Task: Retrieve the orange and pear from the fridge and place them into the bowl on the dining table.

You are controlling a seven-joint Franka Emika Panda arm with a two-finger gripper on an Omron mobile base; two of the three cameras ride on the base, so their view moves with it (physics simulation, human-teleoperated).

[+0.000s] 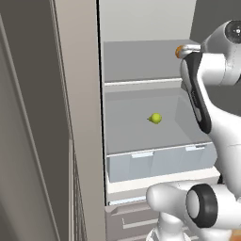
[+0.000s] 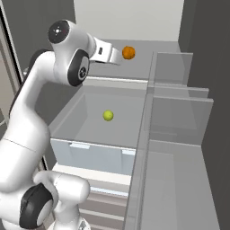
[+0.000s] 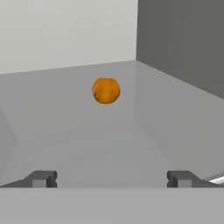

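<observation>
The fridge (image 1: 81,108) stands open in front of me. The orange (image 3: 106,90) rests on its upper grey shelf, around the middle; it also shows as the orange (image 2: 129,52) just past my hand. My gripper (image 3: 112,178) is open, level with that shelf and a short way before the fruit, touching nothing. In the right base view the gripper (image 2: 117,56) points at the orange. The pear (image 1: 156,118) lies alone on the lower shelf, and is seen again as the pear (image 2: 108,115). The bowl and the dining table are out of view.
A clear drawer (image 1: 155,162) closes the front below the pear's shelf, with more drawers (image 2: 103,197) beneath. The open fridge door with its clear bins (image 2: 179,103) stands on the right. The shelf's side wall (image 3: 183,96) is well away from the orange.
</observation>
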